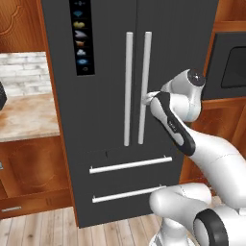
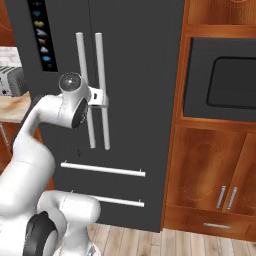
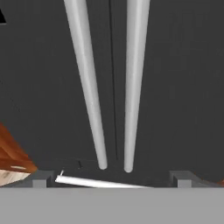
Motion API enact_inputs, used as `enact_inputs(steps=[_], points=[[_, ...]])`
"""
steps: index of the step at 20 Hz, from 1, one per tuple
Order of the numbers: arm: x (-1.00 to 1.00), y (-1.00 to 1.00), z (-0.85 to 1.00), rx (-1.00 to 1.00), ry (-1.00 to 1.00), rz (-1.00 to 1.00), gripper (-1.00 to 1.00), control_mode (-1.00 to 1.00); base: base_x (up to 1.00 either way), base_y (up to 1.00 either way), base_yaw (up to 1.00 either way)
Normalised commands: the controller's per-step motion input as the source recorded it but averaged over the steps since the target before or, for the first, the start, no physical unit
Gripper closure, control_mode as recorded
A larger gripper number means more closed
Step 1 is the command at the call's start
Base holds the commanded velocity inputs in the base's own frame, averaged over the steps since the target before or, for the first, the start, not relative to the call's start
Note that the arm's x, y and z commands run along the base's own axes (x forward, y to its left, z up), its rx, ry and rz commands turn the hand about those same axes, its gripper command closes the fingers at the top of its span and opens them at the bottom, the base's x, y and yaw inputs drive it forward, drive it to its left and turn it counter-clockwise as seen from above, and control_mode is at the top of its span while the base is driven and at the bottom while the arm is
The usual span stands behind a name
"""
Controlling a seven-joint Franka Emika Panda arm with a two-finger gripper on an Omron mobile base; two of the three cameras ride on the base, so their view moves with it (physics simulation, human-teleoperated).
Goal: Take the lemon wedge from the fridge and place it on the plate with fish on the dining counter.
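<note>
I have the fridge (image 1: 105, 96) squarely ahead of me, dark grey, with both upper doors shut and its two drawers shut below them. I count two long upright door handles side by side, the left handle (image 1: 128, 89) and the right handle (image 1: 144, 86), and two horizontal bars lower down, the upper drawer handle (image 1: 130, 165) and the lower drawer handle (image 1: 129, 193). One icon panel (image 1: 81, 36) runs down the left door near its top. My gripper (image 3: 111, 177) sits right up at the pair of door handles, about halfway down their length; in the hand view its two fingertips (image 3: 41, 179) stand wide apart at the bottom, spread and holding nothing, with both handles running up between them toward the top of the picture. From the left base view the hand reaches the right handle, though I cannot tell whether it touches the bar. With the doors closed, the lemon wedge is hidden from me. To the left of the fridge I see one stretch of pale counter (image 1: 26, 117) backed by light brick, and to the right one dark microwave (image 2: 222, 80) set into wood cabinets, with two small silver pulls (image 2: 226, 197) on the cabinet doors beneath it.
</note>
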Motion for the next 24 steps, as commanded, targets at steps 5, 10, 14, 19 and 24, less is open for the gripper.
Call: enact_inputs(steps=[5,10,14,19,24], points=[[0.94,0.0,-0.05,0.0,0.01,0.0,-1.0,-1.0,0.0,0.0,0.0],[0.73,-0.01,-0.23,0.0,0.0,0.0,-1.0,-1.0,0.0,0.0,0.0],[0.61,-0.05,-0.31,-0.02,0.0,0.0,-1.0,-1.0,0.0,0.0,0.0],[0.61,-0.02,-0.3,-0.05,0.0,0.0,-1.0,-1.0,0.0,0.0,0.0],[0.8,0.0,-0.19,-0.01,0.0,0.0,-1.0,-1.0,0.0,0.0,0.0]])
